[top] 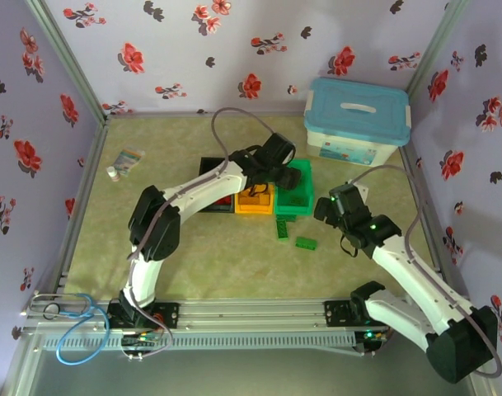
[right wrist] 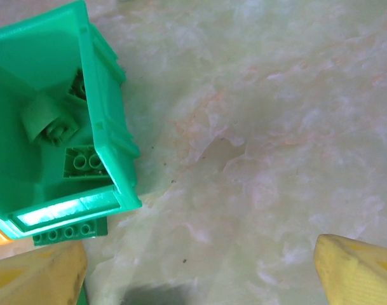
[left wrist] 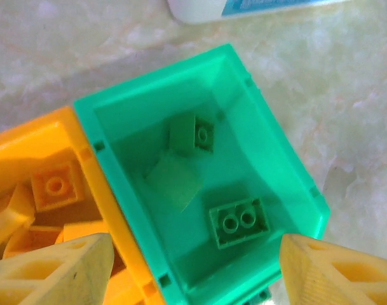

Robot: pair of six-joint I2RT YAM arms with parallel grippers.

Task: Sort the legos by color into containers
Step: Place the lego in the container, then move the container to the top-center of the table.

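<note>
Closest to me, three loose green legos [top: 306, 242] lie on the table [top: 218, 256] just before the green bin [left wrist: 269, 165]. My right gripper [right wrist: 196, 273] hangs wide open and empty over bare tabletop near them. Past that stand three bins: black bin [top: 209, 165], orange bin [top: 255, 202] and green, with my left gripper [left wrist: 196, 260] spread wide, holding nothing, above the green one, where I count three green legos [left wrist: 239, 221]. Farthest back sits one white tub [top: 358, 124].

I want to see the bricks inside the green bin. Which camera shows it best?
Left wrist: it looks straight into the green bin. Right wrist crops it; from the top, the left arm partly hides it.
</note>
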